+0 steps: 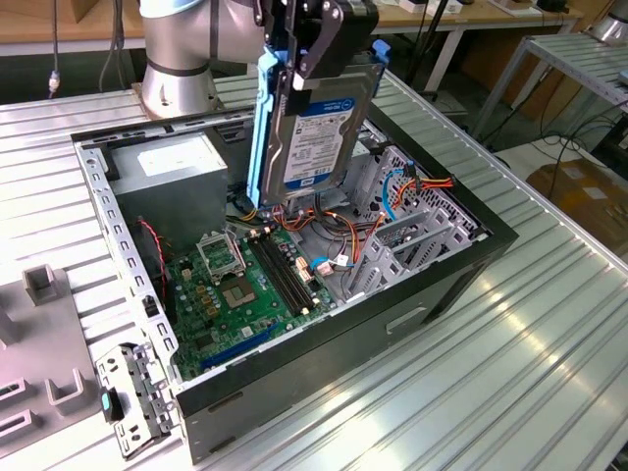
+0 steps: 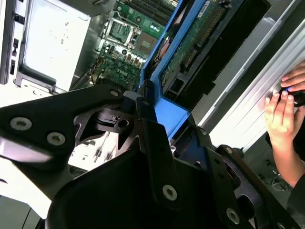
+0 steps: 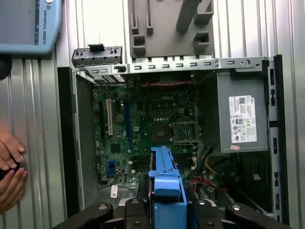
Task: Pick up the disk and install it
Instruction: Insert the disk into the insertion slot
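black robot gripper [image 1: 309, 57] holding the flat silver metal disk in its blue plastic bracket [image 1: 319, 128] above an open case
its jaws are closed on the disk's top edge, and the disk hangs upright over the green motherboard [image 1: 235, 285] inside the open black computer case [image 1: 412, 304]. pick-up looks done, installing not; seating would call for squaring the bracket to the grey metal drive cage [image 1: 417, 231] on the exterior view's right. the case sits on a ribbed silver metal table [image 1: 510, 383], a person's hand [image 2: 282, 112] near its wall, workbenches far behind.
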`<state>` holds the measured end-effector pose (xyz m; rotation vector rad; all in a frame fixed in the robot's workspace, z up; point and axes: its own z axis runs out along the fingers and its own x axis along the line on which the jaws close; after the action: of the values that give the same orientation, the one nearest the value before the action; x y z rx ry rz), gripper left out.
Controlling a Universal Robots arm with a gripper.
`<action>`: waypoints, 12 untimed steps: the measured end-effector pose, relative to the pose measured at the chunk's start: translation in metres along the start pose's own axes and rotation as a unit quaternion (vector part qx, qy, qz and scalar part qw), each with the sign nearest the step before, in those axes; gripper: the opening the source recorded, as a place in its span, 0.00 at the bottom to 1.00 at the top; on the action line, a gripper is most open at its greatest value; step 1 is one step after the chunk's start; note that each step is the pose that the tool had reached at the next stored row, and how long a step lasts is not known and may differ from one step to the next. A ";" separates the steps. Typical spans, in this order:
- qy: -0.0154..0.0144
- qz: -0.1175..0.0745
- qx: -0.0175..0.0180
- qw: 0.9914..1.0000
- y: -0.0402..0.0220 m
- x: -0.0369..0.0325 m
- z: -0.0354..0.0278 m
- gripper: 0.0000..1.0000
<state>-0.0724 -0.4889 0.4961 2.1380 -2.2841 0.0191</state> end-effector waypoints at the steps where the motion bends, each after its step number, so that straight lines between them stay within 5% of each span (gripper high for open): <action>1: 0.000 0.000 0.000 1.000 -0.0030 0.0001 0.0000 0.37; 2: 0.000 0.000 0.000 1.000 -0.0103 0.0005 0.0001 0.37; 6: 0.000 0.000 0.000 1.000 -0.0202 0.0042 0.0010 0.37; 11: 0.000 0.000 0.000 1.000 -0.0232 0.0197 0.0038 0.37; 12: 0.000 0.000 0.000 1.000 -0.0264 0.0302 0.0056 0.37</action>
<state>-0.0481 -0.5210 0.4911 2.1391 -2.2832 0.0191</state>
